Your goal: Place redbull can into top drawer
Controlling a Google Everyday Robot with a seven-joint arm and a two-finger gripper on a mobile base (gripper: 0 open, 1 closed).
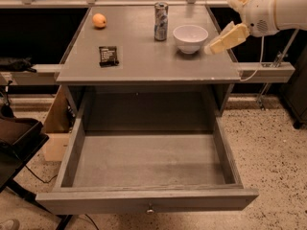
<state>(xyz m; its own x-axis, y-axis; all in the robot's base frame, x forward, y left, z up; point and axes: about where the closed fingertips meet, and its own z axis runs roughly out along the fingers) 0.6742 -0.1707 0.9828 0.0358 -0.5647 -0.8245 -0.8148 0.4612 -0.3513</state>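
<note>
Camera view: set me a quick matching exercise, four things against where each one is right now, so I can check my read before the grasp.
Things:
1. redbull can
2. white bowl
3. top drawer
4. gripper

Places:
A. pulled open, below the tabletop
B. in the air at the tabletop's right edge, just right of the bowl
C. upright near the back of the tabletop, left of the bowl
D. on the tabletop, between the can and the gripper

Pairs: 1-C, 2-D, 3-A, 4-B.
</note>
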